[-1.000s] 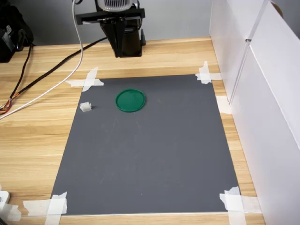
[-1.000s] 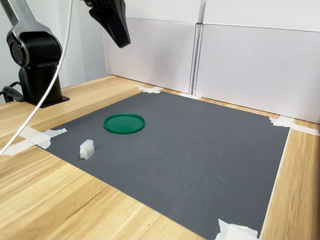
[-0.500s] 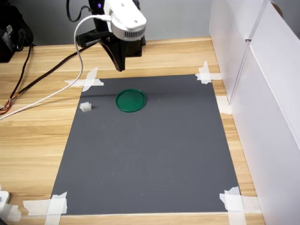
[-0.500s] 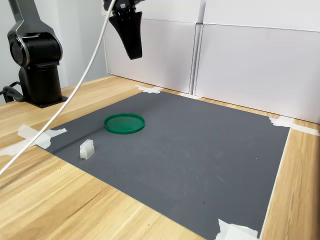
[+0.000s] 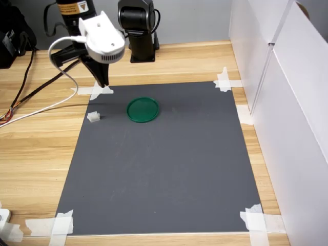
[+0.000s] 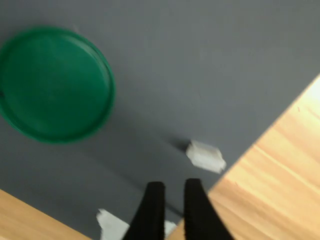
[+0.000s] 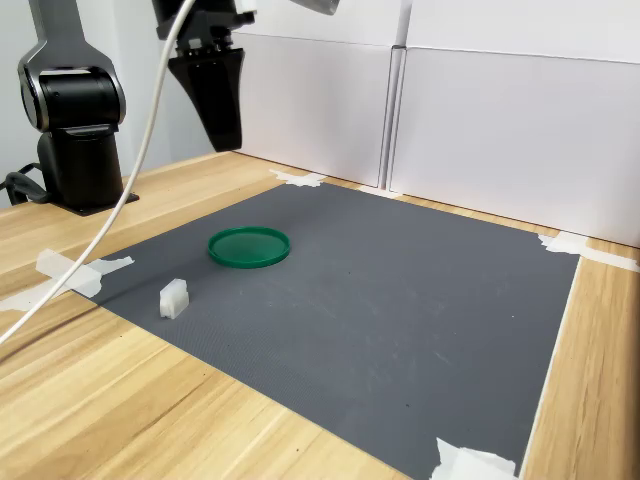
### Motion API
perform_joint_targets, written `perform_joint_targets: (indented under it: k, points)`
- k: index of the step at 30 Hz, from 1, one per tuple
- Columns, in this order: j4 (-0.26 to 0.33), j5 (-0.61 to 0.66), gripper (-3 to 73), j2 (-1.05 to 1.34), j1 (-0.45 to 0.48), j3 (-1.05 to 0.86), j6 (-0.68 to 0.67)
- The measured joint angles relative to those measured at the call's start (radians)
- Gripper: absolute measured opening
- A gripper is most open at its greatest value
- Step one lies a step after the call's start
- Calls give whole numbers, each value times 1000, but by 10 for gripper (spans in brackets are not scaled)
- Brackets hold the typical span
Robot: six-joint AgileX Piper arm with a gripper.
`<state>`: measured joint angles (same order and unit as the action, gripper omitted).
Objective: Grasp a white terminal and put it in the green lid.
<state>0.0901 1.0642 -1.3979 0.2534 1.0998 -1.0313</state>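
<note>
In the first exterior view, the white terminal lies at the grey mat's left edge, left of centre frame. Above it the gripper hangs high, fingers nearly pressed together, empty. The green lid sits just right.

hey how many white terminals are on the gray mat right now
1. The white terminal sits near the mat's edge, at the first exterior view's left of the green lid, apart from it. Nothing seems to hide another.
</note>
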Motion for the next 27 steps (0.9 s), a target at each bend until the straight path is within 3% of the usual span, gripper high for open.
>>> perform_joint_targets:
  k: [8,12,20,27]
  points:
    - [-56,-19,501,-55,98,6,-1]
    - [-70,-37,616,-98,164,6,-1]
    - [-75,-44,657,-186,212,6,-29]
    - [-3,-38,657,-199,212,7,-116]
